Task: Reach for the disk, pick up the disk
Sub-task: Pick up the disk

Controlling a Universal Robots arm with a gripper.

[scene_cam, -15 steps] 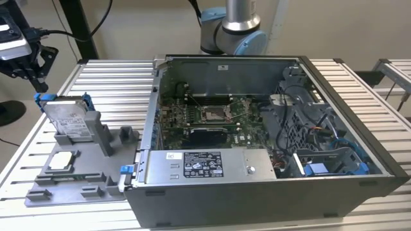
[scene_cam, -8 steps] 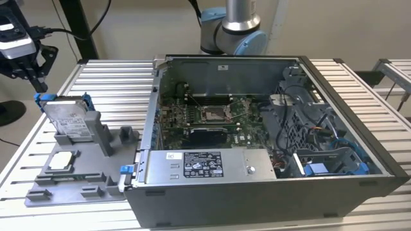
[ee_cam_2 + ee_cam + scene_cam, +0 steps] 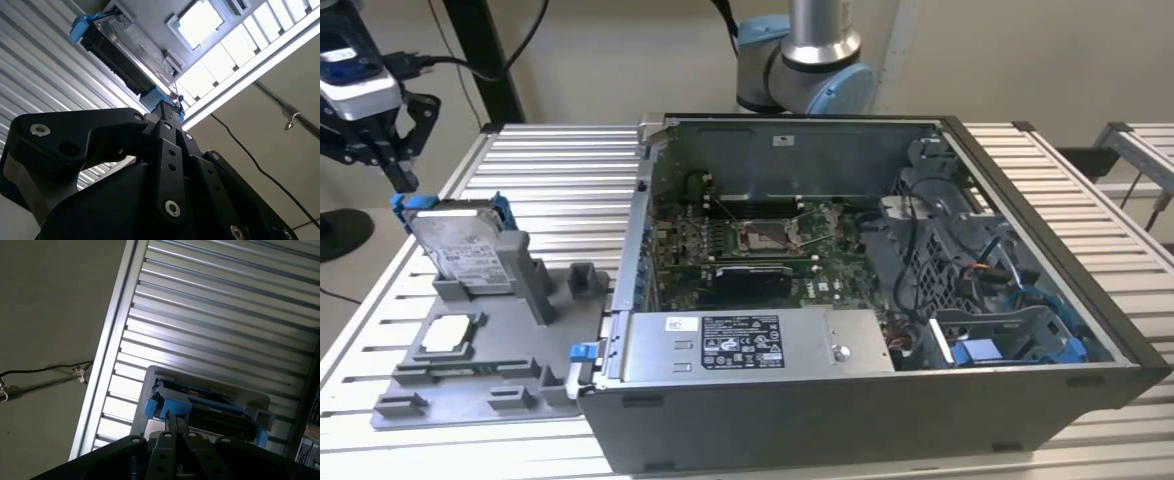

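Just above the upright disk [image 3: 460, 245], at its blue-framed corner, my gripper [image 3: 403, 182] hovers; the disk stands in a grey holder [image 3: 520, 335]; my jaws sit together, gripping nothing.

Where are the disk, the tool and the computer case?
disk [image 3: 460, 243], exterior view, on its flat face.
tool [image 3: 394, 167], exterior view, near its lower tip.
computer case [image 3: 854, 415], exterior view, on its near side wall.

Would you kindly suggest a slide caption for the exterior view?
Gripper poised close above the upright disk in its grey holder, beside the open computer case.
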